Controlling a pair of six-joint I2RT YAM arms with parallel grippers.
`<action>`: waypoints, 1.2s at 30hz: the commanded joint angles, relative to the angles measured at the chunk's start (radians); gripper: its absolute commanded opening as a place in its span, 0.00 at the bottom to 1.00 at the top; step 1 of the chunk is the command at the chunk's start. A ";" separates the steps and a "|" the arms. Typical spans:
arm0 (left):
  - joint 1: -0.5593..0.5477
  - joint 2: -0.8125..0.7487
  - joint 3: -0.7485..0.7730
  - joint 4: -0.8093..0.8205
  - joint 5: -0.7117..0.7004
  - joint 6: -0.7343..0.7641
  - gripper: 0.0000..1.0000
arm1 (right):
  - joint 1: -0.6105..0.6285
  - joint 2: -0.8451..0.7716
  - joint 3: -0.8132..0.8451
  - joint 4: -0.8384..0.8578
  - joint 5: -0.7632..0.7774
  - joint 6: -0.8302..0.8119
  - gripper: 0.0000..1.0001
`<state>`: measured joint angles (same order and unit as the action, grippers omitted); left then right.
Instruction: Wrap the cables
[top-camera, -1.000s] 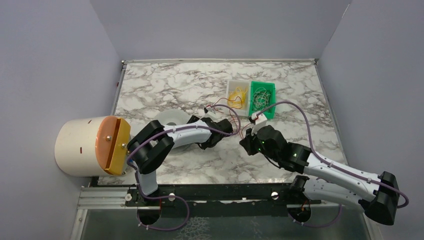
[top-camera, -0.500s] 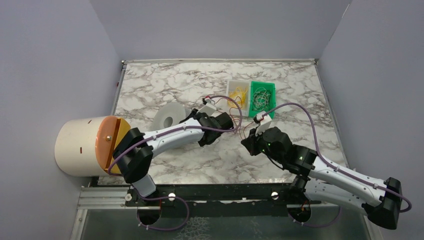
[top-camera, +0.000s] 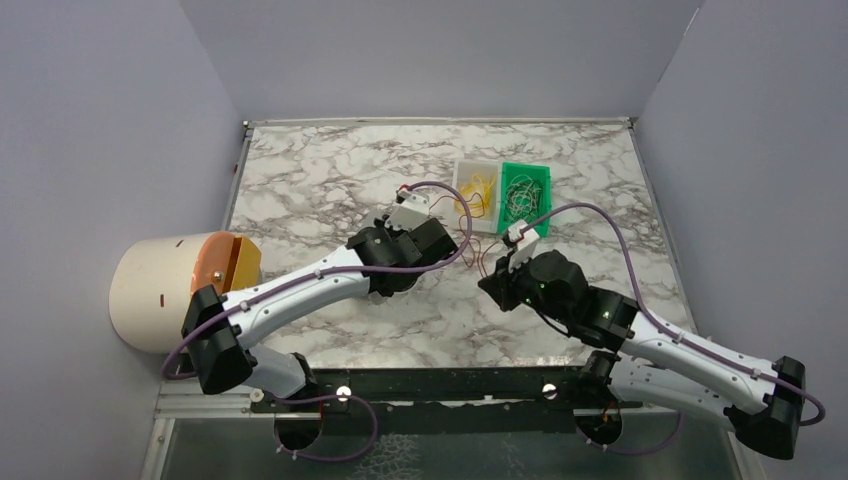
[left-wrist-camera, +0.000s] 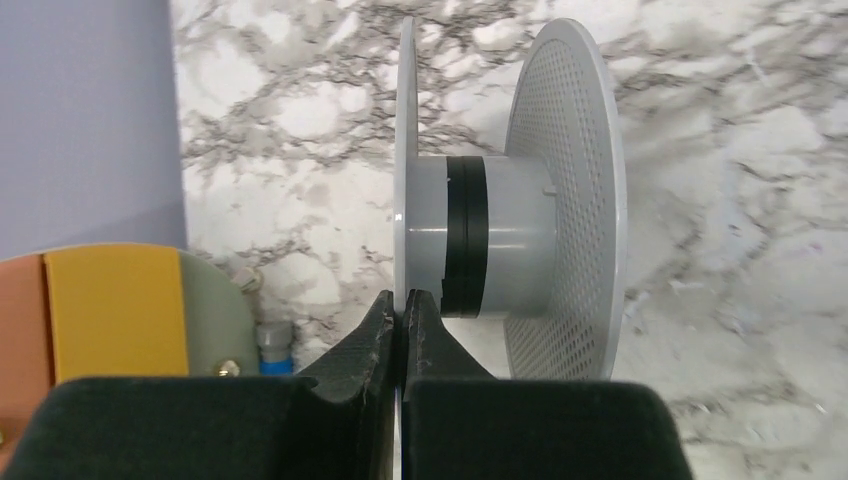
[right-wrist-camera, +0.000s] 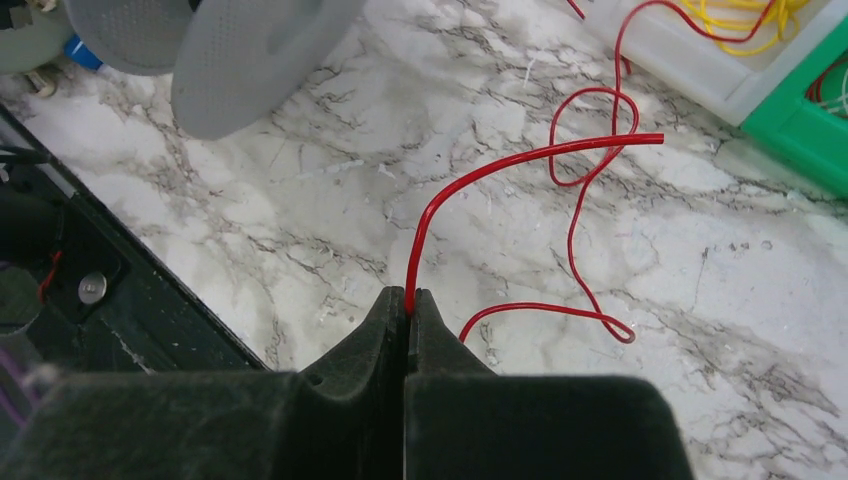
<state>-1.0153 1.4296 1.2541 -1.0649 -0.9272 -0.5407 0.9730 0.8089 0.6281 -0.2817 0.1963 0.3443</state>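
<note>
Jaws clenched: left gripper (left-wrist-camera: 402, 300) on spool (left-wrist-camera: 500, 240) flange, right gripper (right-wrist-camera: 408, 298) on wire (right-wrist-camera: 500, 165).
My left arm (top-camera: 300, 290) hides spool overhead; wire runs off-frame beside bins (right-wrist-camera: 705, 85).

place: robot lab cell | evidence: plain walls (top-camera: 440, 60), marble table (top-camera: 320, 170), mounting rail (top-camera: 200, 398)

The left arm (top-camera: 290, 292) reaches low and long from the near edge of the worktop (top-camera: 330, 170) toward its middle, with the wrist bent. The left claw (left-wrist-camera: 402, 312) is pinched tight on one flange of the spool (left-wrist-camera: 480, 245). The right arm (top-camera: 680, 345) stretches in from the worktop's near right corner. Its right claw (right-wrist-camera: 408, 302) is clamped on the wire (right-wrist-camera: 500, 165) over the worktop's middle, just apart from the left wrist.
</note>
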 joint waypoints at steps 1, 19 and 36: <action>-0.018 -0.086 0.023 0.039 0.177 0.088 0.00 | -0.003 -0.021 0.068 0.005 -0.085 -0.131 0.01; -0.015 -0.254 -0.097 0.270 0.587 0.332 0.00 | -0.003 0.050 0.254 -0.163 -0.421 -0.657 0.01; 0.179 -0.245 -0.221 0.467 0.999 0.463 0.00 | -0.004 0.207 0.430 -0.390 -0.251 -1.168 0.01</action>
<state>-0.8371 1.1637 1.0630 -0.6445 -0.0837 -0.1066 0.9730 0.9707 0.9989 -0.5869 -0.1513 -0.6556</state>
